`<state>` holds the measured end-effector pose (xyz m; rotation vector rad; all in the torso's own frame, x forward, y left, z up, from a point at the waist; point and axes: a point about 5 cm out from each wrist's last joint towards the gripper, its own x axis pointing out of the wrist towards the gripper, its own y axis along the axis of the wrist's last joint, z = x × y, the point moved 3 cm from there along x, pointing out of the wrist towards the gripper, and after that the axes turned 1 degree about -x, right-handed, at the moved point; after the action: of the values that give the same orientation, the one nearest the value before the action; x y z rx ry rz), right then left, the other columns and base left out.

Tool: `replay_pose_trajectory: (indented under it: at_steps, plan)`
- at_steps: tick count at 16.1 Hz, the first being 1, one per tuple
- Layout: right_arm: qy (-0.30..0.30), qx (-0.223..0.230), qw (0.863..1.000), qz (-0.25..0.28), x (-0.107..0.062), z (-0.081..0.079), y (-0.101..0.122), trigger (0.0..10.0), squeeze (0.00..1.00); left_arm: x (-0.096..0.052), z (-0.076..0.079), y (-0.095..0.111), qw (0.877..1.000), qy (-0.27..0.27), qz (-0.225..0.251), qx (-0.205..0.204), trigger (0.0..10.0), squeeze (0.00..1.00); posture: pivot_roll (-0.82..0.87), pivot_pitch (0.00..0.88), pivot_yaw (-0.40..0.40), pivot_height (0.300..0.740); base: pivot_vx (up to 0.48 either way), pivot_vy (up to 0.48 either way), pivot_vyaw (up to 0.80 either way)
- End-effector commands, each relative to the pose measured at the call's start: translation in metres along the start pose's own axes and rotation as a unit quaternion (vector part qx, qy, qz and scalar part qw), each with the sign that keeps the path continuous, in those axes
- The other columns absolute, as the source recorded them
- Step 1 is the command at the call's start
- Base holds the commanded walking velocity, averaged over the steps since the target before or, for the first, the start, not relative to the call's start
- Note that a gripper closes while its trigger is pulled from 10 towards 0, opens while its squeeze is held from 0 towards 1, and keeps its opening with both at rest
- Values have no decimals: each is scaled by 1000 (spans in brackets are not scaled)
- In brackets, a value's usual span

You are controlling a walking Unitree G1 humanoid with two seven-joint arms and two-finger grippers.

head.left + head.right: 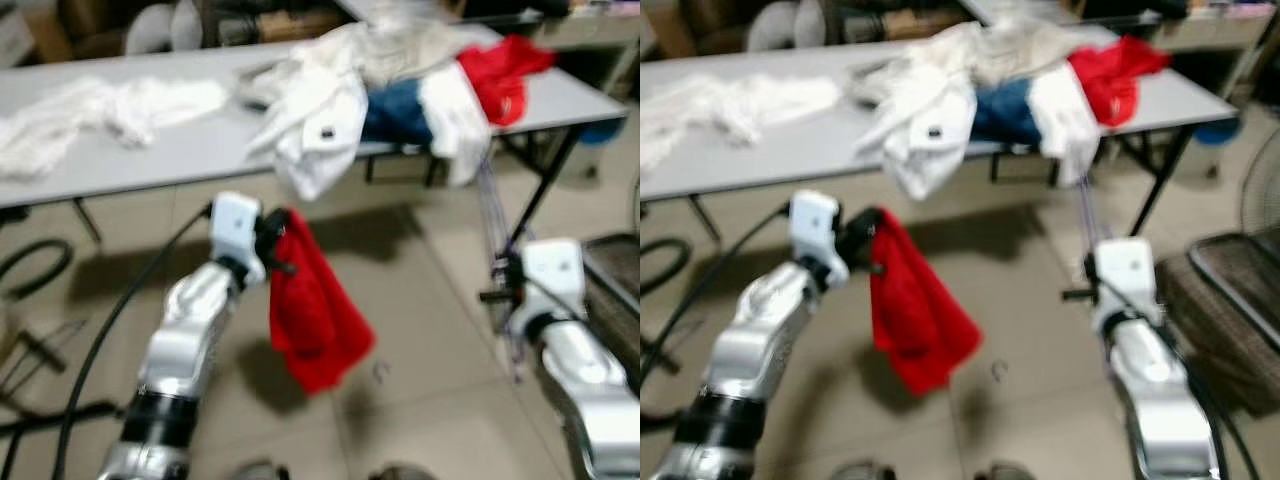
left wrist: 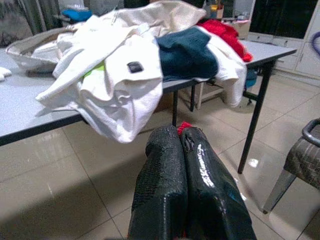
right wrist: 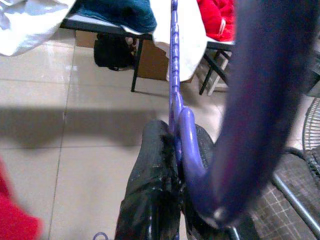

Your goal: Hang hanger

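A long grey table [image 1: 180, 150] stands ahead across the tiled floor [image 1: 420, 380], carrying a heap of clothes [image 1: 400, 80]: white garments, a dark blue one and a red one, with a white jacket [image 2: 115, 85] drooping over the near edge. More white cloth [image 1: 90, 110] lies towards the table's left end. A mesh chair [image 1: 1230, 290] sits at the robot's right, and black cables [image 1: 40, 260] trail on the floor at the left. The left gripper [image 2: 182, 137] has its 2 fingers pressed together on a red cloth [image 1: 310, 320] that hangs down from them. The right gripper [image 3: 172, 137] is clamped on the purple hanger [image 3: 175, 75], raised before the table's right end. In the head views the hanger is thin and blurred, and its hook looms out of focus in the right wrist view.
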<state>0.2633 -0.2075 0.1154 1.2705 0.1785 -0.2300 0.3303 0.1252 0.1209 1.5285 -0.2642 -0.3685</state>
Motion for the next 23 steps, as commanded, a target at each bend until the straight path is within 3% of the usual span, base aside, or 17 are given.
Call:
replay_pose_trajectory:
  at_steps: [1,6,10,15,20,23]
  plan:
    - [-7,-2,1000,8,0,5,5,10000,0,3,1,5,1000,-1,10,-3,10000,0,-189,0,28,740,304,0,0]
    - [22,-11,998,58,3,6,25,10000,0,15,-5,29,998,21,54,-24,10000,0,-197,0,31,740,305,0,-419]
    - [59,-26,993,99,-2,-1,37,10000,0,15,-8,32,998,25,60,-25,10000,0,-197,0,26,740,313,0,0]
    - [92,-6,982,164,-9,-3,59,10000,0,16,-4,56,995,17,97,-23,10000,0,-188,0,10,740,343,0,0]
    - [131,-7,971,201,-17,2,71,10000,0,19,-5,96,987,13,156,-30,10000,0,-198,0,15,740,368,0,0]
    - [185,19,961,205,-25,-1,76,10000,0,26,-6,126,982,-1,190,-17,10000,0,-202,0,21,740,375,0,0]
